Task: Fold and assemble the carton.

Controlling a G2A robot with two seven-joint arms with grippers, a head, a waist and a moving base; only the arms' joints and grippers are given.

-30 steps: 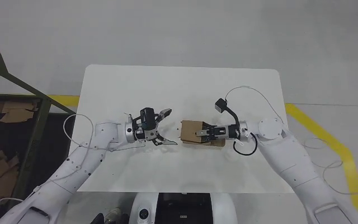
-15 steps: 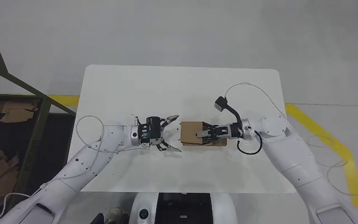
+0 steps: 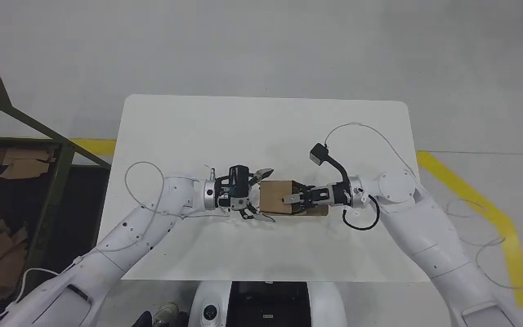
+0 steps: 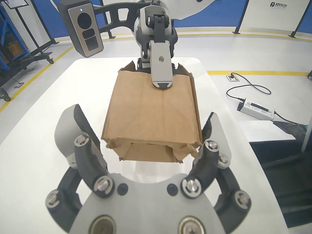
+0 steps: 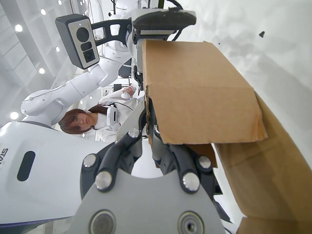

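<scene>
Left wrist view: creased brown corrugated carton [image 4: 151, 113], a rectangular sleeve, hangs in the air over mid-table [image 4: 43, 113]; right gripper [image 4: 160, 83] pinches its top panel; left gripper [image 4: 143, 113] spreads wide, flanking its ragged open end.

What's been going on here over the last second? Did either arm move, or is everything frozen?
The left gripper slid over the table toward the carton. Its open fingers now sit on either side of the carton's open end. Nothing was grabbed or released. The right gripper stayed clamped on the carton's far end, and the carton hardly shifted.
</scene>
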